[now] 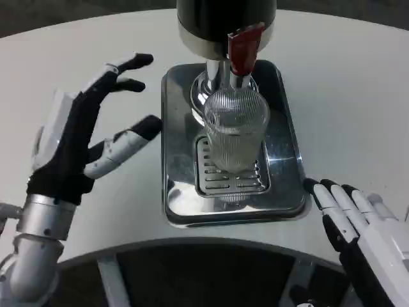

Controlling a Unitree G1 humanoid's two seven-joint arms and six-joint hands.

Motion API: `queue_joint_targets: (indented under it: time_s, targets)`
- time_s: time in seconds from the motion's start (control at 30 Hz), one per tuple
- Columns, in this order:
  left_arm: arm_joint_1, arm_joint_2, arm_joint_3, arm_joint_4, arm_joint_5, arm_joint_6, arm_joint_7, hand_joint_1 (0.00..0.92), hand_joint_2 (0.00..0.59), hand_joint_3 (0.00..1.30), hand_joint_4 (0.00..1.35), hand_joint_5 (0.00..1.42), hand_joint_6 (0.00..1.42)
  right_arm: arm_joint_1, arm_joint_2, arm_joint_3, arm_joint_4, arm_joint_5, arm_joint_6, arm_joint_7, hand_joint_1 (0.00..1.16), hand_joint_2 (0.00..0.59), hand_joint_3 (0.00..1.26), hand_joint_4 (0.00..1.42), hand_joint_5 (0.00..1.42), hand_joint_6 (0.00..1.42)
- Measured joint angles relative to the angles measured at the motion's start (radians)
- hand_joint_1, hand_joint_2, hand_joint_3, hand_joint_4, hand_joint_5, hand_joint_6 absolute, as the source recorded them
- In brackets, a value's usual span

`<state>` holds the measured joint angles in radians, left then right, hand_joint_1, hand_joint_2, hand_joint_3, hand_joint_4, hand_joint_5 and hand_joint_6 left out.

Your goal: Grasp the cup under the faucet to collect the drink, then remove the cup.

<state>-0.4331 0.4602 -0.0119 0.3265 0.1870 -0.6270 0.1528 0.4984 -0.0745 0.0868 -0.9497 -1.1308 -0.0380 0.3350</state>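
At frame centre you see the ribbed clear glass cup (235,131) on the steel drip tray (176,160) under the red-handled faucet (244,48); your left hand (80,144), spread empty, waits left; your right hand (358,220), fingers extended, holds nothing lower right.

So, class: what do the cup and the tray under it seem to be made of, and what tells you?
The cup looks like clear ribbed glass or plastic: the drain grate shows through its fluted wall. The tray seems polished metal, probably stainless steel, judging by its mirror-like reflections.
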Motion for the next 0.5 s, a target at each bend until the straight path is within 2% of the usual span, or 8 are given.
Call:
queue_joint_targets:
  time_s: [0.13,0.43,0.5]
  targets:
    - [0.005,0.045,0.024,-0.083,-0.129,0.001,-0.172,0.000,0.000,0.11,0.00,0.15,0.12,0.000,0.004,0.011,0.000,-0.006,0.000,0.000,0.83,0.320,0.02,0.00,0.00,0.00]
    - [0.000,0.115,0.076,-0.211,-0.379,0.065,-0.512,0.000,0.000,0.04,0.00,0.09,0.07,0.003,0.023,0.033,0.000,-0.029,0.001,0.000,0.82,0.318,0.02,0.00,0.00,0.00]
    - [-0.002,0.118,0.080,-0.223,-0.420,0.085,-0.556,0.000,0.000,0.03,0.00,0.08,0.05,0.003,0.025,0.039,0.000,-0.041,0.001,0.000,0.82,0.317,0.02,0.00,0.00,0.00]
